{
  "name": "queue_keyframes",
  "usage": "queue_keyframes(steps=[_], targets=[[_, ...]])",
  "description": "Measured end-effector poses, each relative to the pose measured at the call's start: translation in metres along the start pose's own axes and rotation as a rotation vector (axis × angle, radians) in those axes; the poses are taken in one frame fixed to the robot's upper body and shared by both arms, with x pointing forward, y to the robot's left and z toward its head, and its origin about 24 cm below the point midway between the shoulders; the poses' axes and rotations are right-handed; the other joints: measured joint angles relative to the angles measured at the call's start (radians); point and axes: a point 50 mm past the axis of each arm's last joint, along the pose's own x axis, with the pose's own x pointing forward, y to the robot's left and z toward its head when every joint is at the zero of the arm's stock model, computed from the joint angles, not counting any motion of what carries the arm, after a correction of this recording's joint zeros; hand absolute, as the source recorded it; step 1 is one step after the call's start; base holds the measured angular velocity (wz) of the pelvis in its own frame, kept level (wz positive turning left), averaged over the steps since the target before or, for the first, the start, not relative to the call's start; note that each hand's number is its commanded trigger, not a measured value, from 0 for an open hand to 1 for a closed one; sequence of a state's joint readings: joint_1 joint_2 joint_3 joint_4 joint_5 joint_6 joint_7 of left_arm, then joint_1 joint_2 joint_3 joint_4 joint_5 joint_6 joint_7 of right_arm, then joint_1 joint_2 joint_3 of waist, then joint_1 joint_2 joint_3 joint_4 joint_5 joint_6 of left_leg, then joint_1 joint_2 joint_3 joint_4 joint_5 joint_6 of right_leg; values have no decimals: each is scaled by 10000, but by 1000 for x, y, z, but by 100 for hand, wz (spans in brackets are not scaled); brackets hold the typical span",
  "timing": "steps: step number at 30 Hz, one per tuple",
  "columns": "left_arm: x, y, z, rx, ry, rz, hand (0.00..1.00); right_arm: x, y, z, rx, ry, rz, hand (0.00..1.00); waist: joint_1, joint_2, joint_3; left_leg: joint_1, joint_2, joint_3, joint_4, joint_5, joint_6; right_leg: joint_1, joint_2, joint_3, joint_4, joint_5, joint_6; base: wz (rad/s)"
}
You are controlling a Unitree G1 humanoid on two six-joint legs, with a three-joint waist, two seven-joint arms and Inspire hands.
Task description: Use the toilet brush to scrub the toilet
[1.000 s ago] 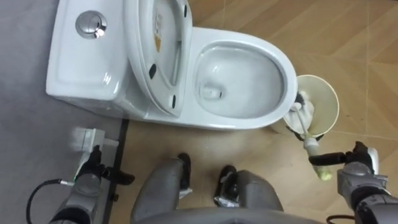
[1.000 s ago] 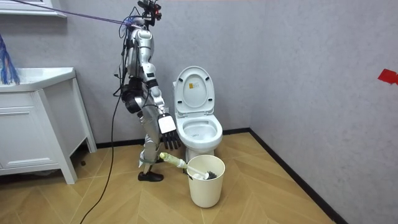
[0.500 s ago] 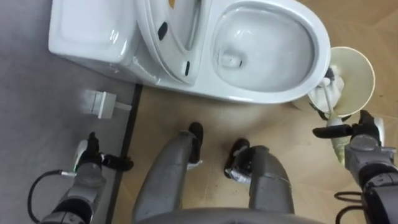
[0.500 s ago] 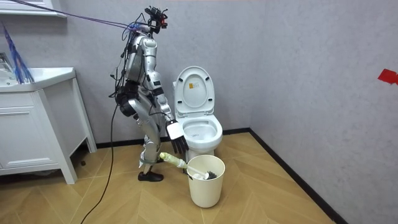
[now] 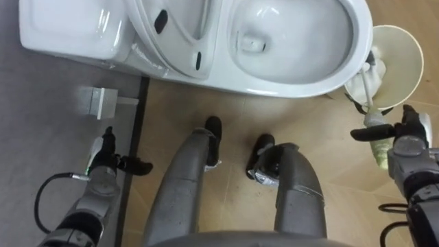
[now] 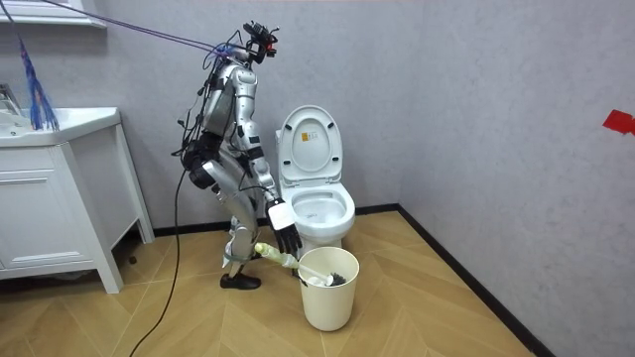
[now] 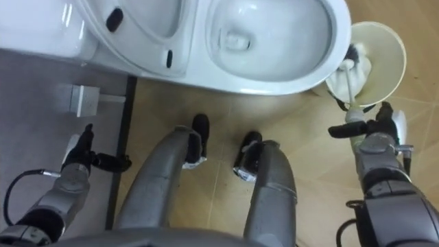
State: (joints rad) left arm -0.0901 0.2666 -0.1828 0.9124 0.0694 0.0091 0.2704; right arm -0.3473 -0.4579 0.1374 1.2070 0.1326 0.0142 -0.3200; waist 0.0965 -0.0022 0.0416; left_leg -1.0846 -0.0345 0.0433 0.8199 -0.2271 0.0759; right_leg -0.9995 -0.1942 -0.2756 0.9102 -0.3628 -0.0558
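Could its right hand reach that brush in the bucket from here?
Probably yes: the right hand is open right by the handle of the brush, which sticks out of the bucket toward it, with nothing between.

Silver-grey legs, black feet, grey left hand [image 5: 103, 177] with black fingers [image 5: 140, 165] and, seemingly, a dark cable.

The glossy white ceramic toilet [image 5: 302, 75] carries small black oval pads [image 5: 198, 60] on its raised white seat [image 5: 180, 42]. Just right of the toilet's bowl stands a cream round plastic bin [image 5: 405, 62]. It holds a white-shafted brush with a pale yellow-green grip [image 5: 373, 120]. Under the toilet lies a tan wooden floor [image 5: 233, 113] in a herringbone pattern. Behind the toilet is a plain grey wall [image 5: 41, 137], edged by a black skirting strip [image 5: 140, 116].
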Motion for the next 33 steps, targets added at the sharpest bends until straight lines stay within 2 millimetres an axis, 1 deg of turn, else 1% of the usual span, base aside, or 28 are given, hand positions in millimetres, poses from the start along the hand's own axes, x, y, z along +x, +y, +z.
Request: queue_keyframes(steps=[3, 5, 6, 7, 9, 11, 14, 18, 24, 31, 32, 33], targets=[[2, 2, 9, -17, -262, 60, 0, 3, -10, 3, -422, -175, -305, 0, 188, 69, 30, -440, -7, 54, 446, -100, 12, -466, -61, 118, 493, -135, -7, 0], [2, 2, 12, -6, -369, 37, 0, 4, -14, 5, -631, -261, -381, 0, 211, 103, 45, -637, -8, 89, 639, -123, 16, -689, -146, 118, 732, -201, -70, 0], [2, 1, 12, 28, -371, 11, 0, 4, -15, 6, -759, -298, -408, 0, 224, 147, 54, -748, 6, 84, 785, -159, 16, -772, -176, 101, 874, -249, -100, 0], [2, 1, 12, 61, -350, 3, 0, 4, -15, 6, -822, -296, -403, 0, 233, 148, 55, -788, 9, 87, 838, -176, 6, -824, -192, 115, 940, -268, -108, 4], [2, 1, 11, 114, -272, -12, 0, 4, -16, 6, -889, -275, -420, 0, 232, 162, 58, -952, -2, 91, 1063, -241, -43, -979, -341, 76, 1228, -376, -196, 5], [2, 1, 10, 136, -206, -7, 0, 4, -16, 4, -927, -188, -422, 0, 227, 163, 57, -1074, -6, 91, 1248, -268, -30, -1084, -391, 69, 1438, -457, -241, 6], [2, 1, 10, 158, -146, -11, 0, 4, -18, -2, -1007, 177, -464, 0, 200, 162, 57, -1146, -99, 84, 1385, -316, -105, -1199, -524, 86, 1719, -592, -281, 11], [2, 1, 9, 163, -135, -1, 0, 4, -18, -12, -1232, 644, -371, 0, 254, 159, 56, -1210, -116, 86, 1476, -322, -125, -1284, -590, 84, 1876, -641, -333, 3], [2, 2, 11, 137, -201, 12, 0, 3, -18, -24, -1419, 1255, -86, 0, 279, 153, 55, -1274, -116, 87, 1536, -322, -124, -1346, -600, 82, 1930, -643, -337, 0], [2, 2, 13, 163, -130, 5, 0, 2, -17, -30, -1409, 1683, 187, 0, 377, 164, 49, -1285, -111, 84, 1566, -323, -121, -1345, -598, 70, 1947, -642, -339, 0], [2, 2, 13, 181, -65, -29, 0, 1, -16, -31, -1445, 1746, 247, 85, 401, 169, 46, -1285, -111, 85, 1573, -322, -120, -1344, -598, 70, 1954, -642, -339, 0], [2, 1, 12, 195, -9, -76, 0, 1, -16, -32, -1465, 1804, 308, 100, 425, 173, 44, -1285, -111, 86, 1579, -322, -120, -1344, -598, 70, 1964, -642, -339, 0]])
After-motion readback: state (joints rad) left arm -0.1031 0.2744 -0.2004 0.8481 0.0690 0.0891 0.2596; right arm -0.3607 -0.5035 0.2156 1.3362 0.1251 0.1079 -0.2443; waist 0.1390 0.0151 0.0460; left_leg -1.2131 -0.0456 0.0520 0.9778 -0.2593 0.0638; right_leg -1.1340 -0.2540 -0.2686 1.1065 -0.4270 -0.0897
